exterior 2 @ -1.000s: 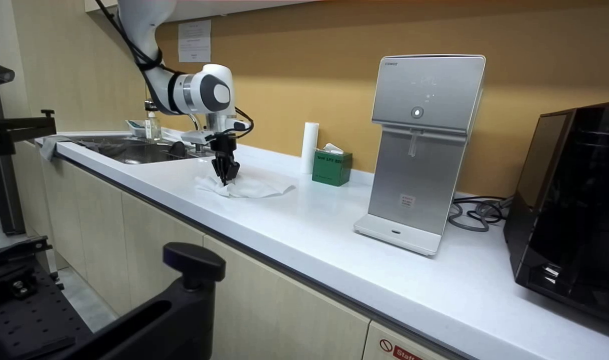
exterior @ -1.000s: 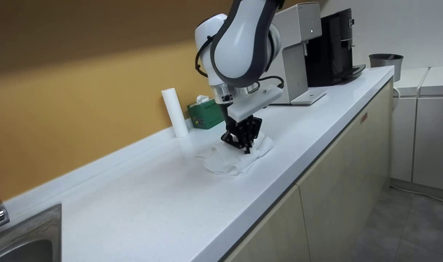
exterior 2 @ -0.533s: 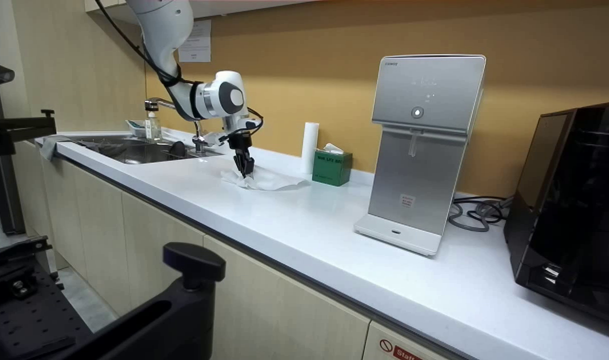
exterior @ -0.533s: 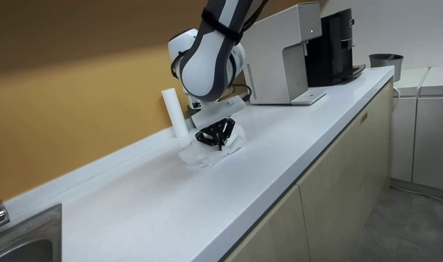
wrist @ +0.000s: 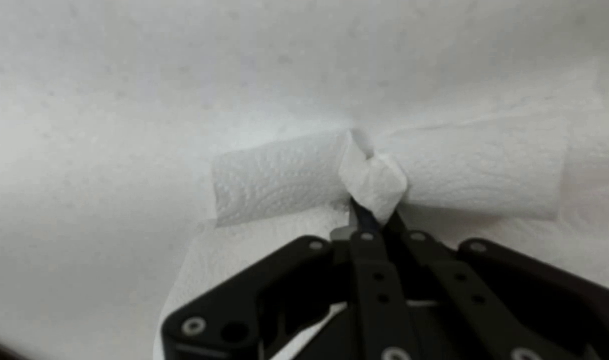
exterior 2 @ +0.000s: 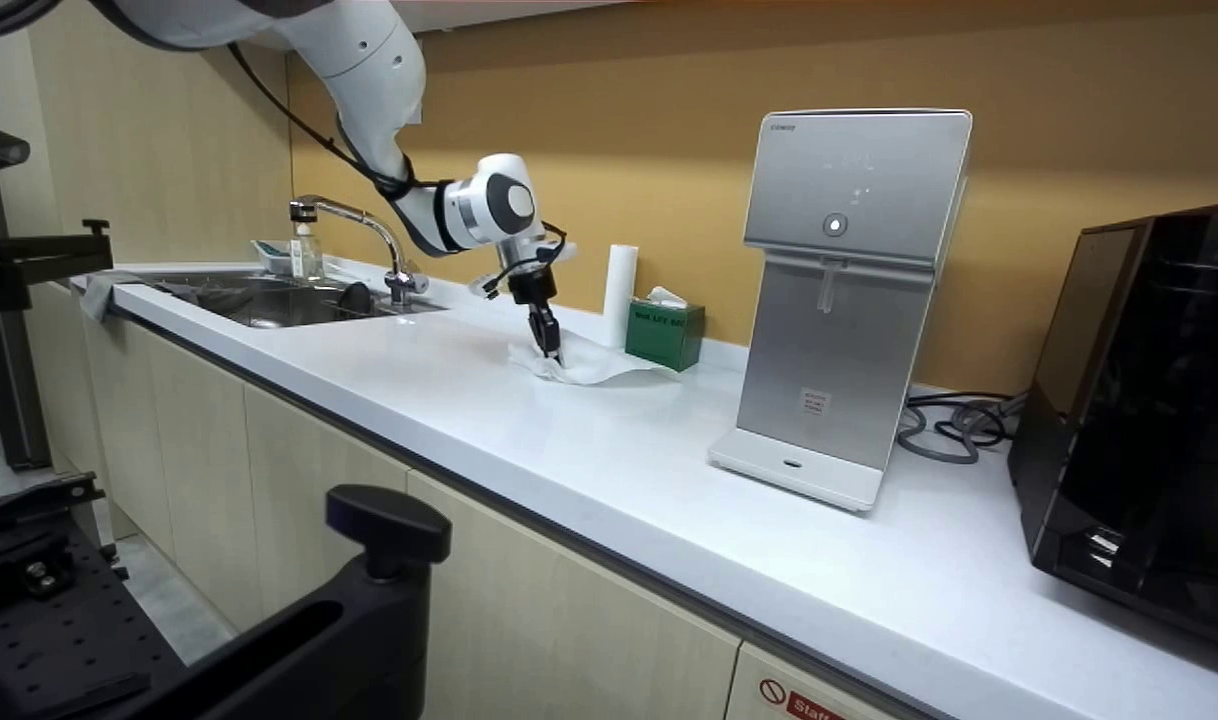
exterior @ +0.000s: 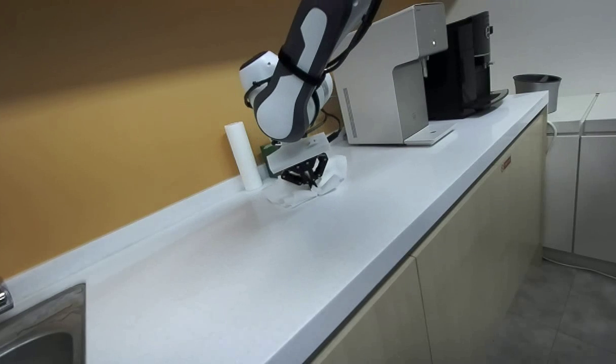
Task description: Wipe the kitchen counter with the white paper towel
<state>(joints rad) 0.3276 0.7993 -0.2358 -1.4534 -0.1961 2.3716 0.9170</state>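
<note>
Wrist view, lower centre: gripper (wrist: 378, 217), fingers pinched tight on a bunched tuft of the white paper towel (wrist: 374, 180) — towel centre frame, creased. In an exterior view: black knob (exterior 2: 387, 525) lower left, black machine (exterior 2: 1149, 430) right edge, silver dispenser (exterior 2: 839, 300) right of centre, towel mid-frame on the counter (exterior 2: 609, 440) — near green tissue box (exterior 2: 661, 337); white roll (exterior 2: 619, 295) standing just beside box; tap (exterior 2: 401, 283) farther back, left.

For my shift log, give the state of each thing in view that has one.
White paper towel, crumpled where gripped, loosely spread
Tool, closed on the towel
Counter, speckled; dirt or pattern unclear
Paper roll, upright
Tissue box, tissue sticking out
Water dispenser, lit
Cabinet doors, closed
Bin, lidless
Cables, loosely looped
Tap, flow unclear
Black machine, power unclear
</note>
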